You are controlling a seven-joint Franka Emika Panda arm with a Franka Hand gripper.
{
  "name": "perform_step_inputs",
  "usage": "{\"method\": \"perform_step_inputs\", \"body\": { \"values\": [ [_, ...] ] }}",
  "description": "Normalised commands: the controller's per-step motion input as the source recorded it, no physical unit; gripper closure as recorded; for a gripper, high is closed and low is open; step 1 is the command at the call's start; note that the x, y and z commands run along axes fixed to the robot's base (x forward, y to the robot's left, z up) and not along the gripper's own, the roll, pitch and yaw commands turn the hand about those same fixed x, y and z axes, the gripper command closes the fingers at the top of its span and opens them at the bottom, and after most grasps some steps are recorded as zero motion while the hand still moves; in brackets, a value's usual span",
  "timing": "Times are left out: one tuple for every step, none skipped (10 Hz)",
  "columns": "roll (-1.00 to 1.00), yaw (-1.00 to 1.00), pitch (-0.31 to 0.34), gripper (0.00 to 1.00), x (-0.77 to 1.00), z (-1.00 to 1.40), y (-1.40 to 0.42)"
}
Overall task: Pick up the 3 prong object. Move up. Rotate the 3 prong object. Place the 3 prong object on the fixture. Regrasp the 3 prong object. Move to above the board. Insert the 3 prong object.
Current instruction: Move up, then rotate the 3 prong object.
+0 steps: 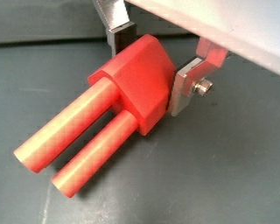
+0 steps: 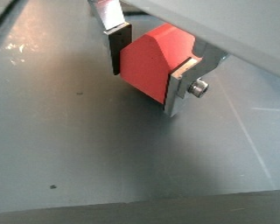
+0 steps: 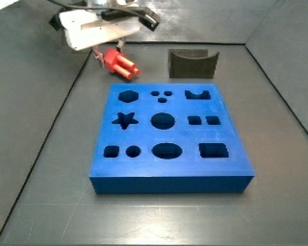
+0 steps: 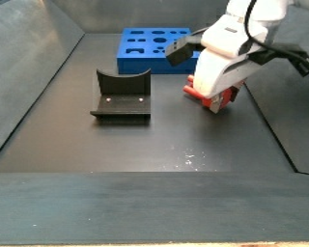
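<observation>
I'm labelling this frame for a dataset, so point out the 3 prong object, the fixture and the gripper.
3 prong object [image 1: 140, 77]: wrist view, on its red body.
fixture [image 3: 192, 65]: side view, on its dark front wall.
gripper [image 2: 149, 61]: wrist view, midway between the fingertips, closed on the red block.

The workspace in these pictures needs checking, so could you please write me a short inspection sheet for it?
Surface: dark grey floor, bare, a few light specks.
Red piece: between the fingers, prongs pointing outward; in a side view it is low near the floor, contact unclear.
Fixture: empty.
Board: flat, cutouts all empty.
Clutter: nothing seen.
Gripper: low beside the fixture, away from the board, fingers shut on the red piece.
Cables: a dark cable loops off the wrist.
Surroundings: grey walls around the floor.
</observation>
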Motion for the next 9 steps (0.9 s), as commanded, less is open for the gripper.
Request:
{"method": "perform_step_inputs", "body": {
  "values": [
    [0.01, 0.0, 0.061, 1.0, -0.04, 0.89, 0.01],
    [0.02, 0.0, 0.076, 1.0, -0.03, 0.84, 0.01],
    [0.03, -0.01, 0.093, 1.0, -0.02, 0.71, 0.02],
    [0.05, -0.02, 0.099, 1.0, -0.02, 0.61, 0.02],
    [0.07, -0.02, 0.106, 1.0, -0.02, 0.48, 0.02],
    [0.09, -0.02, 0.111, 1.0, -0.02, 0.39, 0.02],
    [0.11, -0.02, 0.118, 1.0, -0.02, 0.27, 0.02],
    [0.12, -0.02, 0.12, 1.0, -0.02, 0.22, 0.02],
    [0.0, 0.0, 0.0, 1.0, 0.73, 0.0, 0.55]
  ]
}}
